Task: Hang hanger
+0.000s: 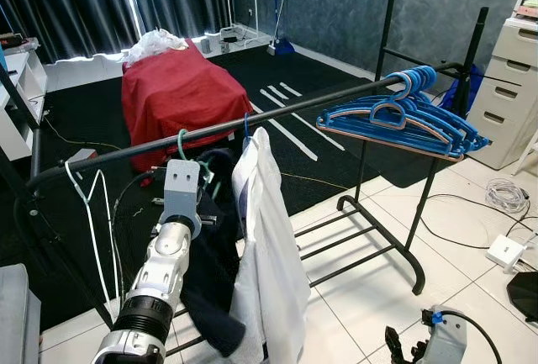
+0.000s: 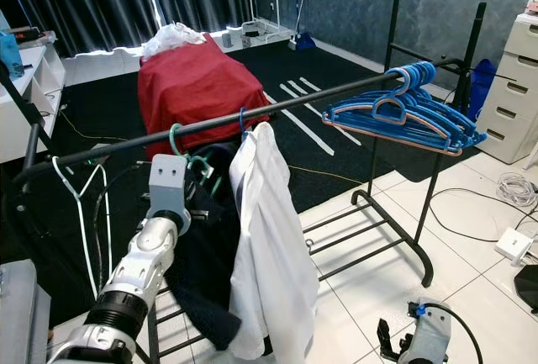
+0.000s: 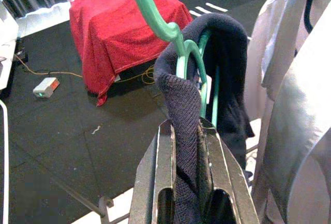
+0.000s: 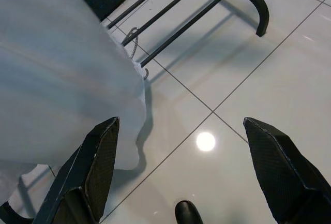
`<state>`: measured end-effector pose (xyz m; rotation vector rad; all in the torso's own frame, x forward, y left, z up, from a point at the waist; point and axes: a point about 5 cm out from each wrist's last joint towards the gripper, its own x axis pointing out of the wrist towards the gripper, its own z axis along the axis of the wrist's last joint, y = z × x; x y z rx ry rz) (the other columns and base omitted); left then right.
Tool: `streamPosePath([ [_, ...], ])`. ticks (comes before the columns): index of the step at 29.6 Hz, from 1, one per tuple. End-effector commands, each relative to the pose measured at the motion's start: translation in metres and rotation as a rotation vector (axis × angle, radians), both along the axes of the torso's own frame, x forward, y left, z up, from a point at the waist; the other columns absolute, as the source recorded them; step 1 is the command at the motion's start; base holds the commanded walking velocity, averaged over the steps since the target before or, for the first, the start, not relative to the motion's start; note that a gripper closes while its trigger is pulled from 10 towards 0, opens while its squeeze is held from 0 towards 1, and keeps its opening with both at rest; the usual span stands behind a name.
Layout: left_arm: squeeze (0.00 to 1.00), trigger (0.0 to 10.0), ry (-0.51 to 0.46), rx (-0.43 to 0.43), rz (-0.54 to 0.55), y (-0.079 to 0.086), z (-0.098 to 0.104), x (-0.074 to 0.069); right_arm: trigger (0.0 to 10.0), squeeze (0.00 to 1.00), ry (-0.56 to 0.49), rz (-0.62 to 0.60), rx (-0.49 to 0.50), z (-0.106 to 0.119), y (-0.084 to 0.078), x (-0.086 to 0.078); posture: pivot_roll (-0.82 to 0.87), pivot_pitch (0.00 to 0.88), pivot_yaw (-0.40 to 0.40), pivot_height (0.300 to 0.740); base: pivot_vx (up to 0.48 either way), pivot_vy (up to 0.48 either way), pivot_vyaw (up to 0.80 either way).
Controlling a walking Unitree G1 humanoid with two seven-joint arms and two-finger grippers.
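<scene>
From the left eye view, our left gripper [image 1: 198,186] is raised to the long black metal rail [image 1: 277,115] of the clothes rack, its jaws hidden behind the wrist block. Just above them the green plastic hanger [image 1: 181,143] hooks over that rail, carrying a dark navy knitted garment [image 1: 210,271]. Just beside the jaws, on their right, hangs a white shirt [image 1: 267,255]. Further right along the rail sits a bunch of blue plastic hangers [image 1: 403,120]. Well beyond the jaws stands a box draped in red cloth [image 1: 181,91].

In the left wrist view, the 2 fingers [image 3: 158,182] are clenched on a fold of the navy garment, with the green hanger's neck rising right ahead of them.

In the right wrist view, our right gripper [image 4: 181,175] hangs low over the white tiled floor [image 4: 248,69], its 2 fingers spread wide and grasping nothing.
</scene>
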<state>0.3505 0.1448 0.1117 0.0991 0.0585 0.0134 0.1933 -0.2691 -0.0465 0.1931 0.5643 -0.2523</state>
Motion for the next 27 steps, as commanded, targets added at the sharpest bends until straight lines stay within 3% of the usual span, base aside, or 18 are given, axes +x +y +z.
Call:
streamPosePath([
  [1, 0.00, 0.0, 0.076, 0.034, -0.027, 0.000, -0.016, -0.004, 10.0, 0.00, -0.009, 0.001, 0.004, 0.000, 0.004, 0.001, -0.13, 0.000, 0.047, 0.740, 0.000, 0.000, 0.00],
  [5, 0.00, 0.0, 0.085, 0.023, -0.046, -0.004, -0.018, -0.004, 10.0, 0.00, -0.014, 0.003, 0.003, 0.000, 0.005, 0.002, -0.13, 0.000, 0.048, 0.740, 0.000, 0.000, 0.00],
  [6, 1.00, 5.3, 0.078, 0.001, -0.067, -0.007, -0.017, -0.004, 10.0, 0.00, -0.017, 0.003, 0.003, 0.001, 0.005, 0.003, -0.13, 0.000, 0.048, 0.740, 0.000, 0.000, 0.00],
  [7, 1.00, 5.3, 0.078, 0.001, -0.067, -0.007, -0.017, -0.004, 10.0, 0.00, -0.017, 0.003, 0.003, 0.001, 0.005, 0.003, -0.13, 0.000, 0.048, 0.740, 0.000, 0.000, 0.00],
  [8, 1.00, 10.0, 0.082, -0.024, -0.119, -0.015, -0.017, -0.004, 10.0, 0.00, -0.021, 0.004, 0.002, 0.001, 0.006, 0.003, -0.13, 0.000, 0.048, 0.740, 0.000, 0.000, 0.00],
  [9, 1.00, 10.0, 0.082, -0.024, -0.119, -0.015, -0.017, -0.004, 10.0, 0.00, -0.021, 0.004, 0.002, 0.001, 0.006, 0.003, -0.13, 0.000, 0.048, 0.740, 0.000, 0.000, 0.00],
  [10, 0.71, 10.0, 0.083, -0.050, -0.174, -0.023, -0.017, -0.005, 10.0, 0.00, -0.023, 0.005, 0.002, 0.001, 0.006, 0.003, -0.13, 0.000, 0.047, 0.740, 0.000, 0.000, 0.00],
  [12, 0.71, 10.0, 0.083, -0.050, -0.174, -0.023, -0.017, -0.005, 10.0, 0.00, -0.023, 0.005, 0.002, 0.001, 0.006, 0.003, -0.13, 0.000, 0.047, 0.740, 0.000, 0.000, 0.00],
  [13, 0.00, 10.0, 0.081, -0.071, -0.229, -0.030, -0.017, -0.006, 10.0, 0.00, -0.025, 0.005, 0.002, 0.001, 0.007, 0.003, -0.13, 0.000, 0.047, 0.740, 0.000, 0.000, 0.00],
  [15, 0.00, 10.0, 0.081, -0.071, -0.229, -0.030, -0.017, -0.006, 10.0, 0.00, -0.025, 0.005, 0.002, 0.001, 0.007, 0.003, -0.13, 0.000, 0.047, 0.740, 0.000, 0.000, 0.00],
  [16, 1.00, 10.0, 0.083, -0.075, -0.256, -0.034, -0.017, -0.007, 10.0, 0.00, -0.027, 0.005, 0.002, 0.001, 0.007, 0.003, -0.13, 0.000, 0.049, 0.740, 0.000, 0.000, 0.00],
  [20, 1.00, 10.0, 0.092, -0.069, -0.261, -0.036, -0.019, -0.008, 10.0, 0.00, -0.029, 0.004, 0.002, 0.002, 0.007, 0.003, -0.13, 0.000, 0.050, 0.740, 0.000, 0.000, 0.00],
  [21, 0.00, 0.0, 0.110, -0.027, -0.264, -0.035, -0.022, -0.008, 10.0, 0.00, -0.031, 0.003, 0.002, 0.002, 0.007, 0.003, -0.13, 0.000, 0.049, 0.740, 0.000, 0.000, 0.00],
  [27, 0.00, 0.0, 0.148, 0.042, -0.243, -0.031, -0.027, -0.007, 10.0, 0.00, -0.033, 0.000, 0.002, 0.002, 0.007, 0.003, -0.13, 0.000, 0.051, 0.740, 0.000, 0.000, 0.00],
])
